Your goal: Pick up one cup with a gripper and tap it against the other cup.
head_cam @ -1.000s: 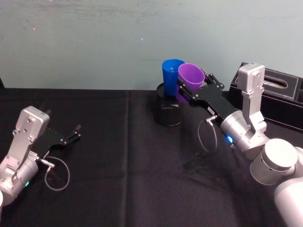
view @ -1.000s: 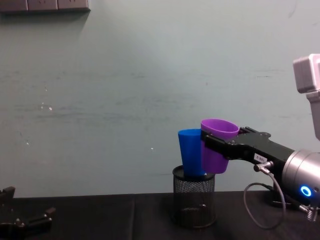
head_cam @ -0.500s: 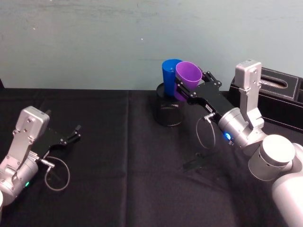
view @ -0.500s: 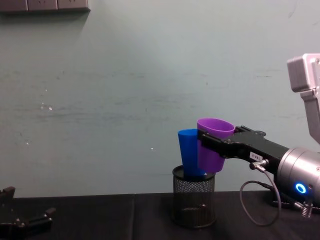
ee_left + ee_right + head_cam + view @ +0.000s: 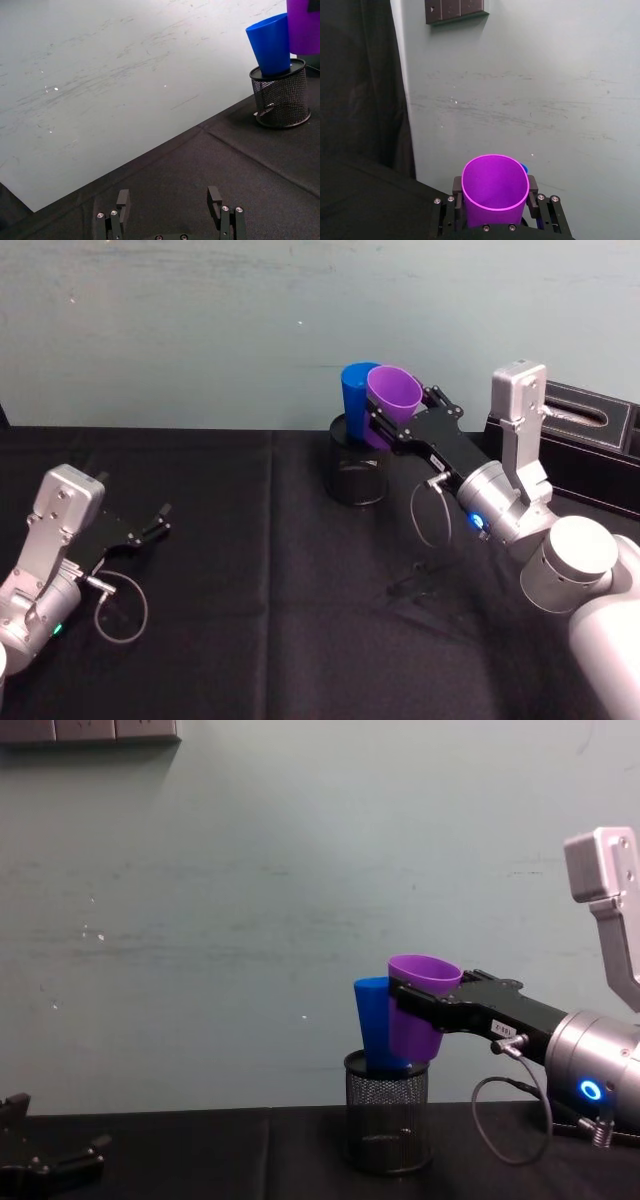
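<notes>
My right gripper (image 5: 398, 418) clamps the purple cup (image 5: 390, 390), apparently touching the blue cup (image 5: 352, 390) mid-tap, so next I back off gently; left gripper (image 5: 158, 520) rests open.

Purple cup (image 5: 412, 1038) clamped in right tool (image 5: 404, 1000), against blue cup (image 5: 370, 1025), blue cup on mesh holder (image 5: 388, 1120)

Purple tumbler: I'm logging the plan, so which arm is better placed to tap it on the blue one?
Right: the right gripper holds the purple tumbler beside the blue tumbler; the left gripper sits far off, open.
</notes>
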You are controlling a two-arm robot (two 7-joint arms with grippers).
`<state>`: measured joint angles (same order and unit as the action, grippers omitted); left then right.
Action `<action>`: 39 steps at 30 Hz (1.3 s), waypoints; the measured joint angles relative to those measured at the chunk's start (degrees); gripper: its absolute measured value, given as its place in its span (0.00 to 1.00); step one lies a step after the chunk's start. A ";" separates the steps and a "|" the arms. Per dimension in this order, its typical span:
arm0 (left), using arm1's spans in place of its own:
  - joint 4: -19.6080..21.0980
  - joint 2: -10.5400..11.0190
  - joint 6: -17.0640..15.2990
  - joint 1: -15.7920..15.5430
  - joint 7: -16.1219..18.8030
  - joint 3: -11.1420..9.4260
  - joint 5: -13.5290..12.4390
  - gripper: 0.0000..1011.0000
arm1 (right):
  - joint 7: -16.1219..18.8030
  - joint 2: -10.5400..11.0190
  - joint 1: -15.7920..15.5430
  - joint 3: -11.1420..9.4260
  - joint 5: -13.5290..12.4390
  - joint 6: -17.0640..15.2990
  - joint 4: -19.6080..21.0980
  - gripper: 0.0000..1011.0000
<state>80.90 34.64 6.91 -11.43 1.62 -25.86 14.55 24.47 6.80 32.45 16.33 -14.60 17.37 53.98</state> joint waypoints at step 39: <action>0.00 0.00 0.00 0.00 0.00 0.00 0.00 1.00 | -0.84 7.01 -11.45 -0.45 -2.22 -9.17 18.65 0.72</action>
<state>80.90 34.64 6.91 -11.43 1.62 -25.86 14.55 23.62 13.81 21.00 15.89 -16.82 8.21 72.63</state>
